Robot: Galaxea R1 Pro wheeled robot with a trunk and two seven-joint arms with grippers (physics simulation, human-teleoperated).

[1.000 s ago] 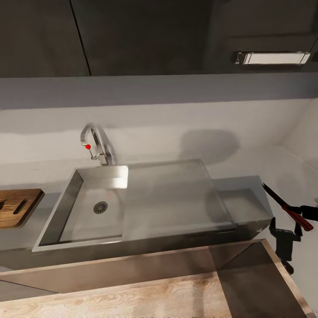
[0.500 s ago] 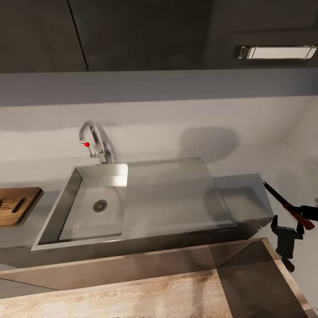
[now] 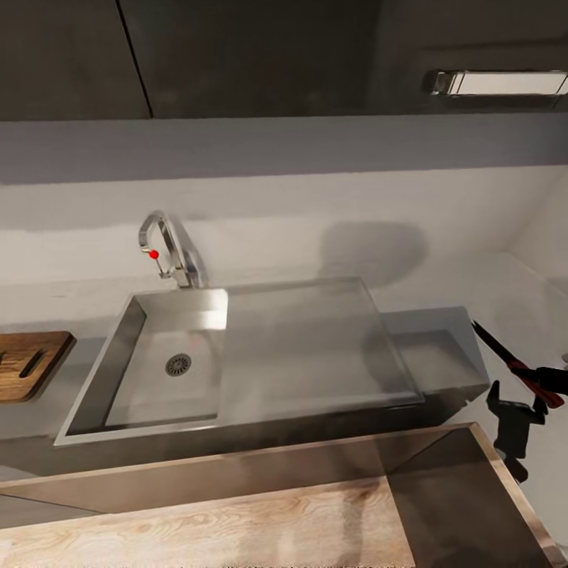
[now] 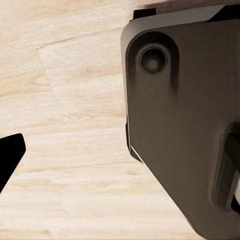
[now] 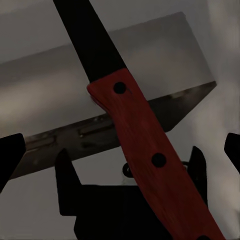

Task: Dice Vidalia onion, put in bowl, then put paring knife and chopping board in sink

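The steel sink lies ahead with its drain, a flat drainboard and a chrome faucet with a red dot. Nothing lies in its basin. The dark wooden chopping board pokes in on the countertop at the far left. At the right edge my right gripper is wide open around the paring knife, blade pointing toward the sink. Up close, the red handle and dark blade cross the right gripper. One left fingertip shows over wood floor. The bowl is out of view.
Dark wall cabinets hang above the grey backsplash. Dark base cabinets front the counter, with wood floor below. A side wall closes the right corner. A dark part of the robot looms beside the left gripper.
The whole head picture has drifted slightly, so the camera moved. The knife stays between my right gripper's open fingers at about the same place.
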